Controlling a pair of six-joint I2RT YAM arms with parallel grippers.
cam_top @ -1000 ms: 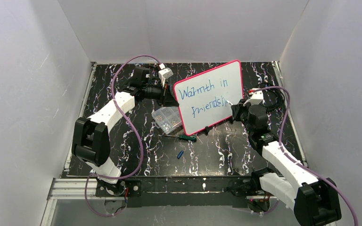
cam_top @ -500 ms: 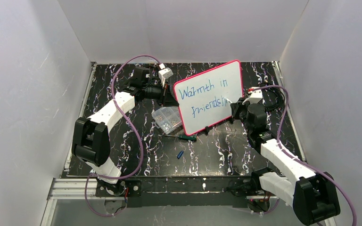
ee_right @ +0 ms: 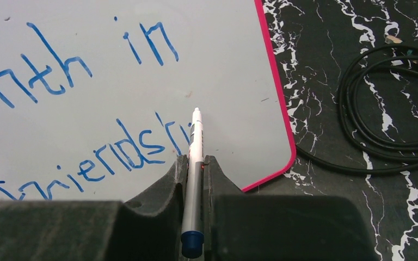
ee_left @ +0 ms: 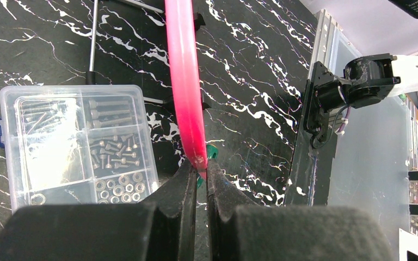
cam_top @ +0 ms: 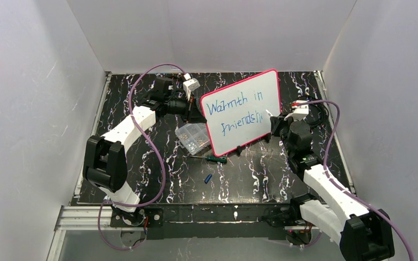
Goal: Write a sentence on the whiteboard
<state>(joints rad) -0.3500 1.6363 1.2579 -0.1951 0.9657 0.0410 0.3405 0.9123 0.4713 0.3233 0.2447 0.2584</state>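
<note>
Looking at the right pincer (ee_right: pixel 196 163) first: closed down tight on a white marker (ee_right: pixel 195 174), blue end cap toward the wrist, tip aimed straight ahead at the whiteboard (cam_top: pixel 242 111). Hard to say from the wrist view whether touching the surface or hovering just off it. Sits right after the last stroke of the sentence (cam_top: pixel 234 104), reading "Warmth in" up top and something like "friendshi" below. So judging the job as nearly done, with a "p" and a full stop left to add.

Key relation for the next stroke: blank board directly ahead of the tip and a bit to its right, between the last letter and the pink rim. Not much space there, so probably calls for small letters, or risks running off the edge. Marker's long axis roughly square to the writing lines, pointing up the board. Right arm obviously the nearer one to that spot.

Over on the other side, left pincer (ee_left: pixel 200 168) clamped shut on the board's left rim, seemingly holding it up at a tilt. Board sitting mid-worktop toward the back, clear box (ee_left: pixel 76 147) of screws and washers just beside its lower left corner.

Black marbled worktop (cam_top: pixel 261 174), plain white walls on three sides. Coiled black cable (ee_right: pixel 392 109) lying right of the board, apart from it. Small blue cap (cam_top: pixel 208 178) and a green-handled tool (cam_top: pixel 216 159) loose in front.
</note>
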